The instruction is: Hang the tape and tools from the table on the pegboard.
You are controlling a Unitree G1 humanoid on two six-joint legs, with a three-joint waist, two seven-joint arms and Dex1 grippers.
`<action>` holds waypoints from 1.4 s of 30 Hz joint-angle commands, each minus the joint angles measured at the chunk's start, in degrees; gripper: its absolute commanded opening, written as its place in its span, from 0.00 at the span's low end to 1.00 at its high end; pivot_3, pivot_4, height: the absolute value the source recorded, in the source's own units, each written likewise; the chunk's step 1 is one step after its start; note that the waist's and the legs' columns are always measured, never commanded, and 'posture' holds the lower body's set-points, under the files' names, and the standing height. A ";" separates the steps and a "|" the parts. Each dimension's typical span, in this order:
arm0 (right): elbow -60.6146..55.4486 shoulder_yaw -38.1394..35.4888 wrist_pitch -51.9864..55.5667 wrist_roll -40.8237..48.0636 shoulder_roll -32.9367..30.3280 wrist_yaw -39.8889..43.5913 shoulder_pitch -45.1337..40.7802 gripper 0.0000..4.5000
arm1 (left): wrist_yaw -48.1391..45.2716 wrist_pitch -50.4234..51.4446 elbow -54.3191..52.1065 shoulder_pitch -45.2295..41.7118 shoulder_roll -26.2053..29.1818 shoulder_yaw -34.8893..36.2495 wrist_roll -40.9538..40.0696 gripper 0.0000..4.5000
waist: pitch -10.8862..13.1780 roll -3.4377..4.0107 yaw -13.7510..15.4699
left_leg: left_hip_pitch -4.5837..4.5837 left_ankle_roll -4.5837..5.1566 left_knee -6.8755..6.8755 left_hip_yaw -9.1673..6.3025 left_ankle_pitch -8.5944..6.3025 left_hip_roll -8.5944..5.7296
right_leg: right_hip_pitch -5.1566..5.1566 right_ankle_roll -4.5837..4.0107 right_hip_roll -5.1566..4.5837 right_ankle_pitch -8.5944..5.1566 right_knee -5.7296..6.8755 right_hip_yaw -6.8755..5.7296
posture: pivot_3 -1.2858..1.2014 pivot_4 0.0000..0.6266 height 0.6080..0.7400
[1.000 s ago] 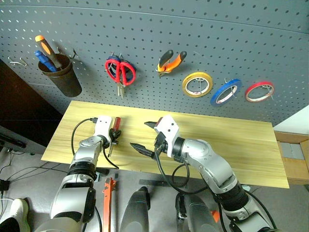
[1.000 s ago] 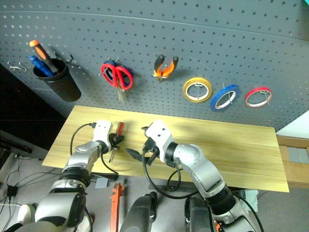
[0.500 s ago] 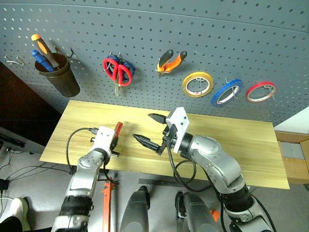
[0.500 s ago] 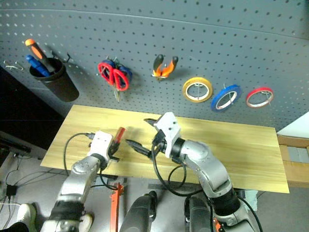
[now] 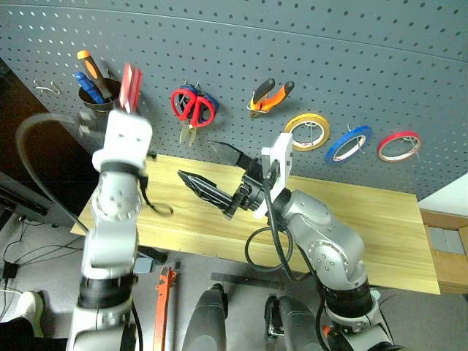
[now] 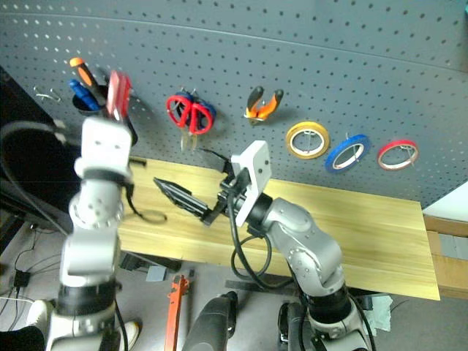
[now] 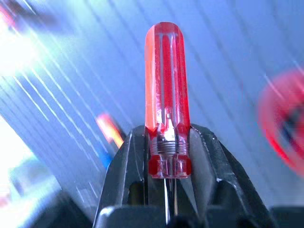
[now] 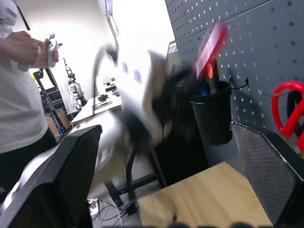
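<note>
My left gripper point(image 7: 168, 140) is shut on the red-handled screwdriver point(image 7: 166, 90), gripping just above its metal shaft. The arm is raised in front of the pegboard point(image 5: 329, 51), and the screwdriver point(image 5: 130, 86) stands upright next to the black cup point(image 5: 99, 106). My right gripper point(image 5: 210, 170) hovers open above the table point(image 5: 365, 219) with nothing between its fingers. On the pegboard hang the red scissors point(image 5: 191, 107), the pliers point(image 5: 270, 95) and the blue tape point(image 5: 349, 142).
The black cup holds an orange-handled tool point(image 5: 93, 67) and a blue one. A yellow tape ring point(image 5: 307, 130) and a red one point(image 5: 398, 145) flank the blue tape. A person point(image 8: 19, 95) with a controller stands off to the side. An orange tool point(image 5: 162, 292) lies on the floor.
My left arm has swung up from the table with the screwdriver to the pegboard beside the black cup. The right gripper has risen a little and stays open.
</note>
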 commanded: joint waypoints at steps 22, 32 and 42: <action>7.92 -2.18 -9.78 -2.46 1.49 0.13 -10.26 1.00 | 4.65 -34.64 64.36 -35.85 8.36 -1.10 -3.42 0.19 | -0.08 -0.08 -0.31 | -0.07 -0.32 0.12 0.12 0.18 -0.01 | -0.01 -0.29 0.05 0.16 0.19 -0.43 | 0.58 0.29 1.00; 7.18 -1.98 -9.62 -3.18 0.19 -0.06 -8.88 1.00 | 3.75 -30.66 58.52 -25.54 6.00 1.01 -7.88 0.19 | -0.09 -0.09 -0.62 | -0.09 -0.33 0.20 0.09 0.19 0.01 | -0.01 -0.30 0.04 0.17 0.26 -0.46 | 0.57 0.30 1.00; 7.44 -1.95 -10.24 -3.97 -1.02 0.83 -7.70 1.00 | 4.45 -9.36 24.85 -5.00 0.57 4.88 -11.99 0.19 | -0.38 -0.16 -1.81 | 0.08 -0.38 0.23 -0.08 0.22 0.07 | -0.02 -0.35 0.04 0.19 0.59 -0.12 | 0.58 0.30 1.00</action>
